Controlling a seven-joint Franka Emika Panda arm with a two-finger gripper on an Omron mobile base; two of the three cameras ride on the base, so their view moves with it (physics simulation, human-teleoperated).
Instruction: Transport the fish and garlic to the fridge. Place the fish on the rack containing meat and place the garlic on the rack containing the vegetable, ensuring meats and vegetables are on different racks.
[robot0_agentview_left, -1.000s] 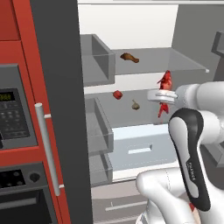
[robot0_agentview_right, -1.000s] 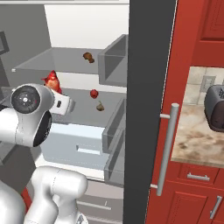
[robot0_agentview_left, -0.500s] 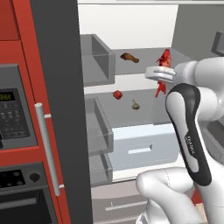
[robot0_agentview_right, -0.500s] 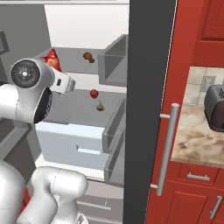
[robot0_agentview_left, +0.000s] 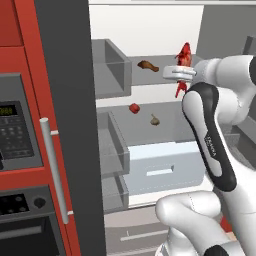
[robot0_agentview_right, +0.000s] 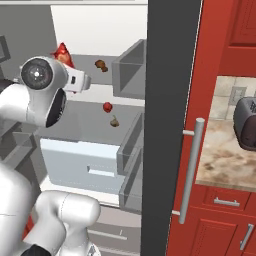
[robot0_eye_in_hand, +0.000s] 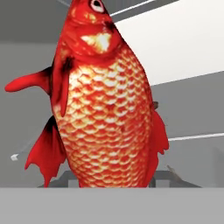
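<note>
My gripper (robot0_agentview_left: 180, 74) is shut on the fish (robot0_agentview_left: 184, 54), a bright red-orange fish held upright with its head up. It hangs inside the open fridge (robot0_agentview_left: 150, 30), level with the upper shelf (robot0_agentview_left: 160, 75). In the right base view the fish (robot0_agentview_right: 62, 51) pokes up behind the wrist. The hand view shows the scaly fish (robot0_eye_in_hand: 105, 109) close up between the fingertips (robot0_eye_in_hand: 171, 174). A brown piece of meat (robot0_agentview_left: 147, 65) lies on that upper shelf. The beige garlic (robot0_agentview_left: 155, 120) sits on the shelf below, beside a small round red item (robot0_agentview_left: 134, 108); both show again as the garlic (robot0_agentview_right: 114, 121) and the red item (robot0_agentview_right: 107, 106).
The dark grey fridge door (robot0_agentview_left: 65, 125) stands open at the left, with grey door bins (robot0_agentview_left: 112, 67) jutting in. A pale drawer (robot0_agentview_left: 160, 167) sticks out under the lower shelf. The red-framed wall oven (robot0_agentview_left: 15, 135) is left of the door; a counter (robot0_agentview_right: 225, 150) is at right.
The arm has lifted the fish from the height of the lower shelf up to the upper shelf. The garlic, the red item and the meat have stayed put.
</note>
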